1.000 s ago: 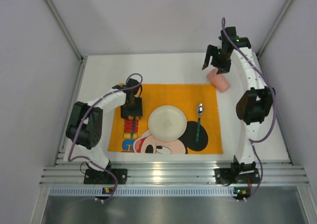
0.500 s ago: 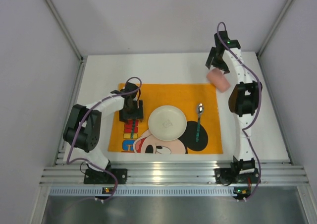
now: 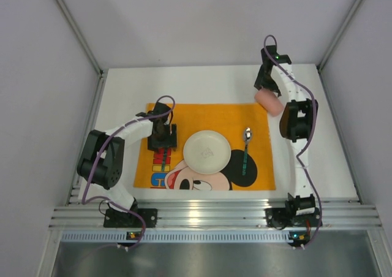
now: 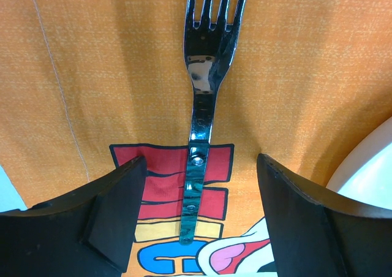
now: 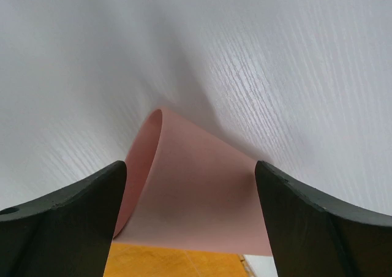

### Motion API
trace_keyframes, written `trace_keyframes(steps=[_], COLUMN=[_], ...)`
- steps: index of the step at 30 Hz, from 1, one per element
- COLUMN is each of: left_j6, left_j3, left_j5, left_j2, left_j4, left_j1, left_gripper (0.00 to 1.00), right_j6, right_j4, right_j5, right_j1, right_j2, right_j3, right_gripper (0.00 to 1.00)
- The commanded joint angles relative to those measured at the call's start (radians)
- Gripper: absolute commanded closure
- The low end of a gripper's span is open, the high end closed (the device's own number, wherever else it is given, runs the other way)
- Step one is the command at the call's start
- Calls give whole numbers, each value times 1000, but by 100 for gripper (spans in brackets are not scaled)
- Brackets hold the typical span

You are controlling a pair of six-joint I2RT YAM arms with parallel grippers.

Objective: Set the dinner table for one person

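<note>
Left wrist view, left claw (image 4: 201,163) open astride fork (image 4: 207,62), right claw (image 5: 190,166) open near pink cup (image 5: 184,212)

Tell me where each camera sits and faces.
Top external: above and behind, looking down on the dinner table; both arms show.
Left wrist: over the orange mat, facing the fork between its open fingers.
Right wrist: low over the table, facing the pink cup between its fingers.
Shared: the cup, top and right wrist.
</note>
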Motion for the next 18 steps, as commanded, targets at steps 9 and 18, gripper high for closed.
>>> trace_keyframes(steps=[9, 18], left_j6=[0, -6], left_j3=[-37, -11], left_j5=[129, 132], left_j2=[69, 80], left_j4=[56, 54], left_j1=[-7, -7], left_gripper=[24, 25], right_j6=[-22, -59], right_j4=[5, 2], right_j5=[110, 165], right_j1=[6, -5], right_j2=[-83, -187], right_j3=[-128, -207], right_gripper=[77, 100])
